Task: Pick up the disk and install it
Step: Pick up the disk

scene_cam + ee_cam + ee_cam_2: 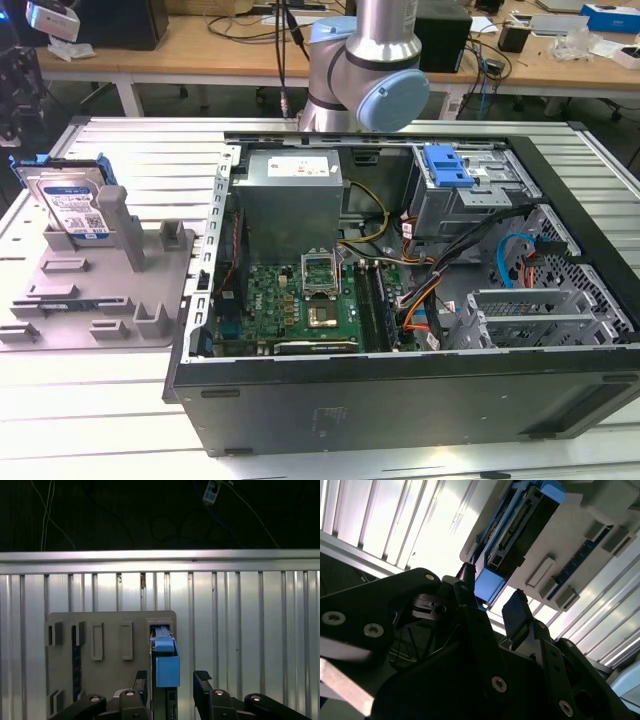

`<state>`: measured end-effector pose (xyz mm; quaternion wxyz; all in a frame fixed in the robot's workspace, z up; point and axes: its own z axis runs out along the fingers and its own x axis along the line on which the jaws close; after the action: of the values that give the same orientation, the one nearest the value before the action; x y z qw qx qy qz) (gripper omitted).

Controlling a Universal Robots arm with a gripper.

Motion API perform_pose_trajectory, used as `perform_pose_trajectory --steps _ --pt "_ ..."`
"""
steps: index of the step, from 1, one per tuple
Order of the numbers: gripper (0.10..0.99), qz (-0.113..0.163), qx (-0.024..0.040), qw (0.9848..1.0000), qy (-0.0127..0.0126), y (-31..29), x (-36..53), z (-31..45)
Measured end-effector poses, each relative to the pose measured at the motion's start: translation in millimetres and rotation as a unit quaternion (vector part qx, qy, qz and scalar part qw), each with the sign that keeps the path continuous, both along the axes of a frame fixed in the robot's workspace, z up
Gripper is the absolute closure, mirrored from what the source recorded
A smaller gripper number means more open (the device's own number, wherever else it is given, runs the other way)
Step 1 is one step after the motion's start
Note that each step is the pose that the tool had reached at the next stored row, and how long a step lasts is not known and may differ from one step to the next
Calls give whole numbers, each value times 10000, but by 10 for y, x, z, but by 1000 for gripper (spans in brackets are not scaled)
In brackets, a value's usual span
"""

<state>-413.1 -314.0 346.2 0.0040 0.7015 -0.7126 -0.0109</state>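
exterior view, from its left: disk (72, 200) stands on edge in a slot at the far corner of the grey fixture (110, 300), label face showing, blue carrier around its rim. the fixture lies flat on the ribbed metal desk (150, 150), just beside the open pc case (400, 390). inside the case, the grey power supply (290, 195) is at the back and the motherboard (300, 300) is in front of it. toward the exterior view's right is a blue latch on a grey metal cage (447, 165), with loose cables (425, 290) between board and cage. the arm (365, 60) rises behind the case. in the first wrist view the gripper (172, 677) looks down on the fixture with the disk seen edge-on. jaws are wide and hold nothing, and the disk's blue carrier end lines up in the gap between the two fingers (202, 682), nearer one finger than the other. the second wrist view shows the same from an angle: jaws spread, blue end between them.
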Motion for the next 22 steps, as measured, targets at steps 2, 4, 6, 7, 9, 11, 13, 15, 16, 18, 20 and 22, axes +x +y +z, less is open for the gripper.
perform_pose_trajectory --steps 2,4,6,7,9,11,13,15,16,18,20,22 --pt "592 0 0 10000 0 0 0 -16" --pt "592 0 0 10000 0 0 0 -30" --pt "592 0 0 10000 -1 0 0 -46" --pt "592 0 0 10000 0 0 0 -53" --pt "592 0 0 10000 0 0 0 -73" --pt "592 0 0 10000 0 0 0 -92" --pt "592 0 0 10000 0 -2 0 -118" --pt "592 0 0 10000 0 -6 -1 -129" --pt "592 0 0 10000 0 -7 -1 -136" --pt "592 0 0 10000 0 -10 -1 -148" --pt "592 0 0 10000 0 -11 -1 -161" --pt "592 0 0 10000 -1 -12 -2 -175"
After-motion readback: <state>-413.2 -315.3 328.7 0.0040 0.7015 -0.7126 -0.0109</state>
